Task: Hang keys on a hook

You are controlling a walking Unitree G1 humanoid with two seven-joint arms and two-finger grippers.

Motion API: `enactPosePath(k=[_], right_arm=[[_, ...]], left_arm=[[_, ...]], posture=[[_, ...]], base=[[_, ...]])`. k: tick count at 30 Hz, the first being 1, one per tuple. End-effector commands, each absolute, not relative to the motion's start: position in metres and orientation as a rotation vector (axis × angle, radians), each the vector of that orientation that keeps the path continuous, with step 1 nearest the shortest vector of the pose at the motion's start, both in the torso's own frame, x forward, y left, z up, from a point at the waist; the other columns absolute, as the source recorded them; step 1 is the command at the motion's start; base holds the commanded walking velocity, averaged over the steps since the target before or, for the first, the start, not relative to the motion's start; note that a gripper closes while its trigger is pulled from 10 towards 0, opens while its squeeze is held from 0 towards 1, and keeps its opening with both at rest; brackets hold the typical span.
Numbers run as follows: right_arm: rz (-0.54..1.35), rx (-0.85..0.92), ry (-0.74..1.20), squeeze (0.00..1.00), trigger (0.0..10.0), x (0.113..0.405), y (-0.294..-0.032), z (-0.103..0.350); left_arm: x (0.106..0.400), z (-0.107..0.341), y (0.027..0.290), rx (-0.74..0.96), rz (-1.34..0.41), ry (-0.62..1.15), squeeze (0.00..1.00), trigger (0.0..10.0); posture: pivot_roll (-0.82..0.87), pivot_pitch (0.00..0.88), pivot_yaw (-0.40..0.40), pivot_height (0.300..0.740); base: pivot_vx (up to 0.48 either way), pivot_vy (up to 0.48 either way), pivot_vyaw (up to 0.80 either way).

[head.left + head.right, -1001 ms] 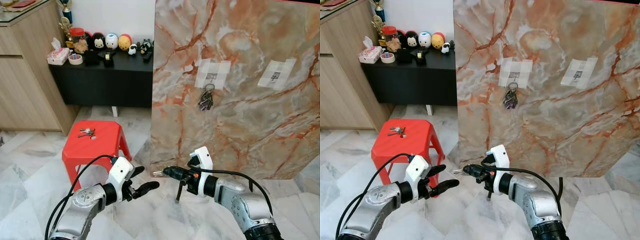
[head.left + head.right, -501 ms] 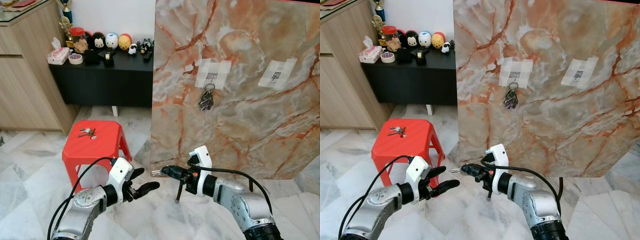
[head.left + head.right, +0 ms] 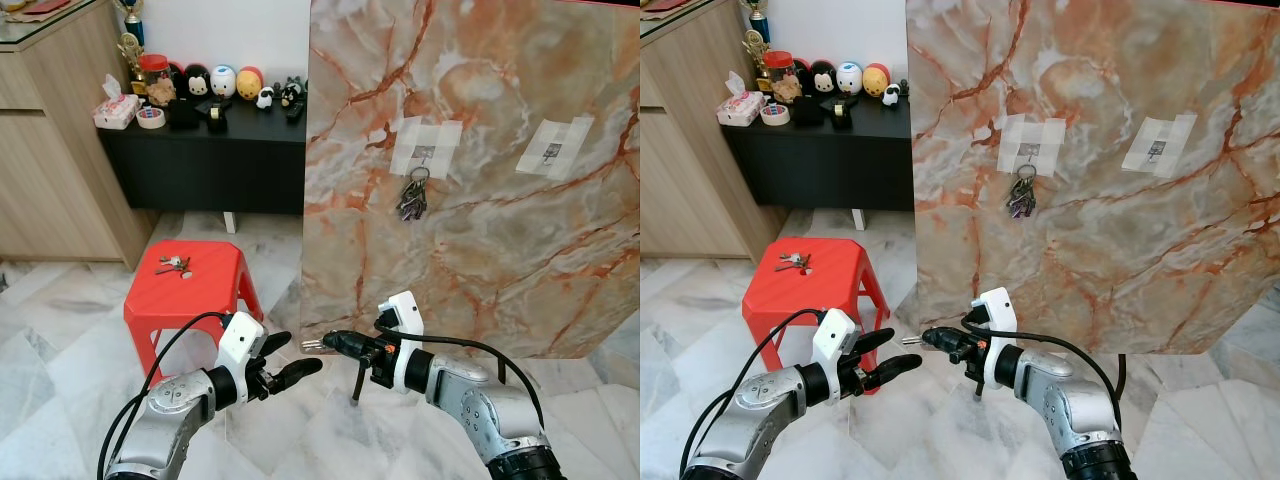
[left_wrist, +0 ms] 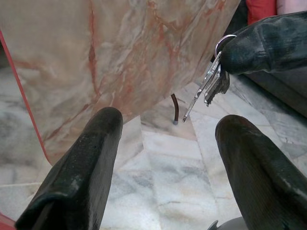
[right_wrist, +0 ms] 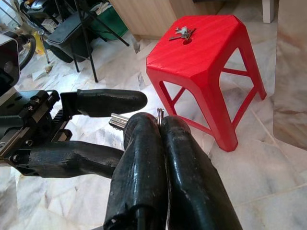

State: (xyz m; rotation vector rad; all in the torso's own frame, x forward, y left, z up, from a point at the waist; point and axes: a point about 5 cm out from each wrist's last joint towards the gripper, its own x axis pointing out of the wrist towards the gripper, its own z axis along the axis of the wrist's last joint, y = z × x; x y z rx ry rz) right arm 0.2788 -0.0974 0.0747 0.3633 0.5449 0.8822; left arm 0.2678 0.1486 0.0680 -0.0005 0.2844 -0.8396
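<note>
- Right gripper is pinched tight on a small bunch of keys; the ring pokes out between its two black fingers, and the blades stick out roughly level past the tips.
- Left gripper has its fingers spread apart with nothing in them; it sits just beside the right gripper's tips, facing the held keys, not touching.
- Both forearms reach forward low over the marble floor, angled inward so the grippers nearly meet at centre.
- Floor around the grippers is bare, open toward the panel.
- Red stool stands left of and behind the left gripper; a second loose key bunch lies on its top near the back edge.
- Marble panel stands upright beyond the right gripper, its lower edge near the floor.
- Two taped hooks on the panel: left hook carries a hanging key bunch; right hook is bare.
- Black cabinet with figurines stands farthest back left, against the wall.
</note>
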Motion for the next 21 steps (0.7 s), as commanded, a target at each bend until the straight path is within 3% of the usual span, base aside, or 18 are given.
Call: enactPosePath(k=[1, 17, 18, 19, 20, 21], right_arm=[[0.88, 0.363, 0.527, 0.0, 10.0, 0.2818, -0.0978, 0.0797], [0.879, 0.374, 0.531, 0.0, 10.0, 0.2816, -0.097, 0.0797], [0.879, 0.374, 0.531, 0.0, 10.0, 0.2817, -0.0969, 0.0798], [0.879, 0.374, 0.53, 0.0, 10.0, 0.2817, -0.0968, 0.0798], [0.878, 0.374, 0.53, 0.0, 10.0, 0.2817, -0.0967, 0.0799], [0.879, 0.375, 0.53, 0.0, 10.0, 0.2817, -0.0965, 0.08]], left_arm=[[0.2677, 0.0699, 0.1468, -0.018, -0.856, 0.283, 0.0, 10.0], [0.2688, 0.0707, 0.1389, -0.053, -0.868, 0.27, 0.0, 10.0], [0.2688, 0.0706, 0.1389, -0.053, -0.868, 0.269, 0.0, 5.9], [0.2688, 0.0706, 0.139, -0.053, -0.868, 0.269, 0.0, 4.0], [0.2687, 0.0706, 0.1391, -0.053, -0.868, 0.269, 0.0, 4.0], [0.2687, 0.0706, 0.1393, -0.057, -0.867, 0.268, 0.0, 0.0]], posture=[[0.01, 0.062, -0.083, 0.737], [0.01, 0.064, -0.083, 0.737], [0.01, 0.064, -0.083, 0.737], [0.01, 0.065, -0.082, 0.737], [0.01, 0.065, -0.082, 0.737], [0.01, 0.065, -0.082, 0.737]], base=[[0.0, 0.0, 0.0], [0.0, 0.0, 0.0], [0.0, 0.0, 0.0], [0.0, 0.0, 0.0], [0.0, 0.0, 0.0], [0.0, 0.0, 0.0]])
